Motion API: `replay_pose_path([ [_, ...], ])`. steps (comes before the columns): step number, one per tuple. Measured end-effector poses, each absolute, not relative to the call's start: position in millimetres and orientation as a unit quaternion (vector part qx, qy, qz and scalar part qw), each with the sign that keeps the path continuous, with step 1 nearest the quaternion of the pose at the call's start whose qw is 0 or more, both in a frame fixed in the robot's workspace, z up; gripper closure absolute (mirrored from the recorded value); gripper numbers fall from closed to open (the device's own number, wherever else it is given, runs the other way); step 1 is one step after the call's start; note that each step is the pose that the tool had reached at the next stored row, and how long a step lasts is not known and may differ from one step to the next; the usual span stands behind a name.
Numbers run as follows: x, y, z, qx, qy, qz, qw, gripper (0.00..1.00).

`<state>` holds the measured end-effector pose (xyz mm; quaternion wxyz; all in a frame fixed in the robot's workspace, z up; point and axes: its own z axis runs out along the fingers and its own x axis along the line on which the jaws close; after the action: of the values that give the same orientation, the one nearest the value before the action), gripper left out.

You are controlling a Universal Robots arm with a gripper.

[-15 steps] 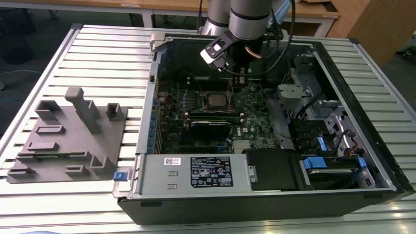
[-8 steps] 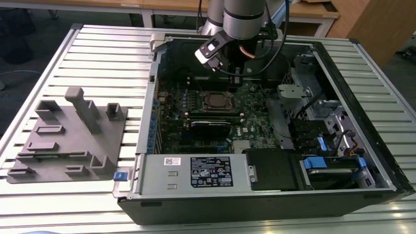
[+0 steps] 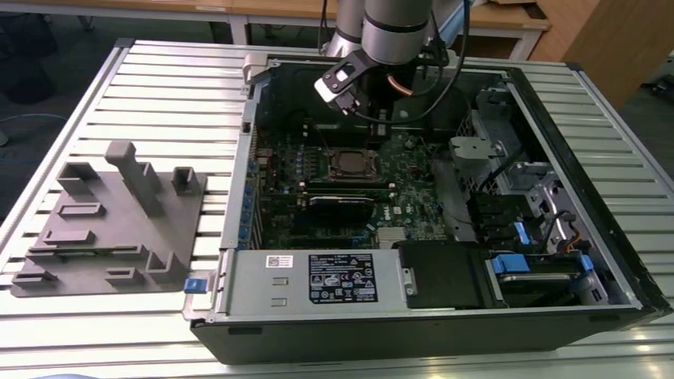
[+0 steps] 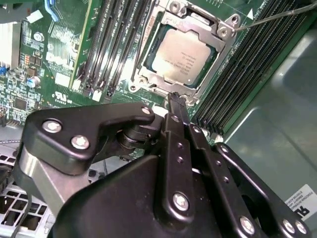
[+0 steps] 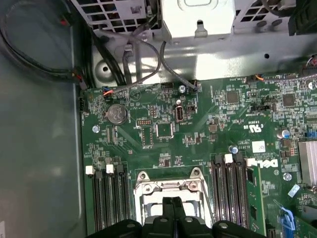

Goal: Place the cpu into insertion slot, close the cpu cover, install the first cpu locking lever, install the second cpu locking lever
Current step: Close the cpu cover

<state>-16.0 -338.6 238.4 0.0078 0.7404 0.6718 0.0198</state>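
Gripper [image 4: 175, 100] pinched shut on nothing; chip [image 4: 182, 53] sits in its socket [image 4: 144, 79] just ahead of it, cover [image 4: 200, 19] down. The thin lever [image 4: 270, 16] looks stiff, springy, best pushed near its end

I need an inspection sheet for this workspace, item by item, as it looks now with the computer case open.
Surface: slatted metal table carrying an open computer case.
Job's things: cpu lies flat on the motherboard, cpu cover down around it; a thin lever angles away from its corner.
Clutter: grey fixture tray at the exterior view's left.
Gripper: gripper shut, tips at the cover's edge.
Cables: black cable bundle by the case wall.
Surroundings: wooden furniture behind the table.
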Motion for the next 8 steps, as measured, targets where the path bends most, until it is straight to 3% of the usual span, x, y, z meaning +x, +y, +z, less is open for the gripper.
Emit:
replay_pose_path([
  [8,-29,-339,237,0.74,0.672,0.02,0.008,0.89],
])
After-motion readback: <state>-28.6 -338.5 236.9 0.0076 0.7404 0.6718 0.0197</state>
